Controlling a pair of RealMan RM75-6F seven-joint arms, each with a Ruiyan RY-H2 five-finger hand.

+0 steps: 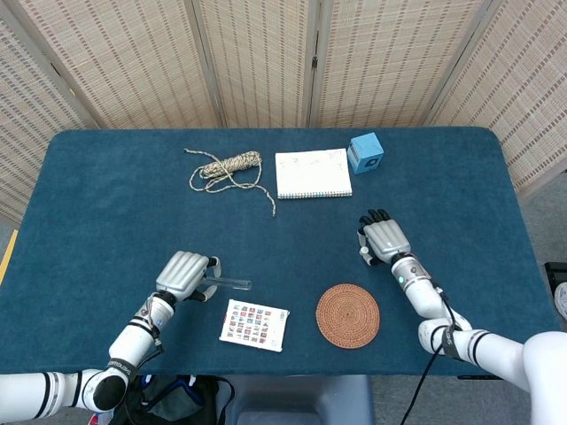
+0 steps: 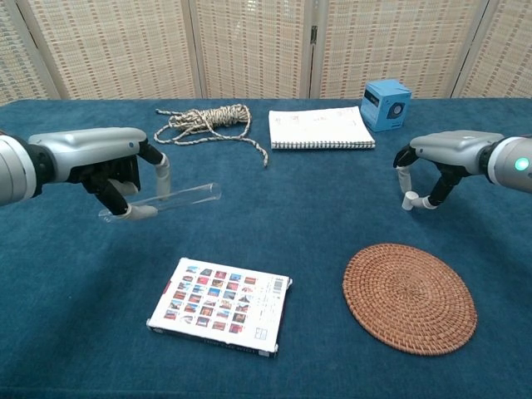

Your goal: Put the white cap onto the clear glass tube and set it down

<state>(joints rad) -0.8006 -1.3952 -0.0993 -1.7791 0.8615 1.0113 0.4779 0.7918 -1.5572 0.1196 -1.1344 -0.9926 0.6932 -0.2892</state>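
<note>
Meanwhile, the left hand (image 2: 104, 162) pinches the clear glass tube (image 2: 170, 198) roughly level above the desk (image 2: 316, 199), while the right hand (image 2: 440, 154) arches over the white cap (image 2: 408, 200), fingertips touching it, beyond the woven coaster (image 2: 409, 298).

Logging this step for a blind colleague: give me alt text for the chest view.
The left hand holds the clear glass tube level above the blue table, while the right hand's fingers close around the small white cap.

Blue table (image 2: 274, 216) bears rope (image 2: 204, 121), notebook (image 2: 320, 128), cube (image 2: 386, 104), booklet (image 2: 220, 305), mat (image 2: 409, 297), cap (image 2: 408, 200)
</note>
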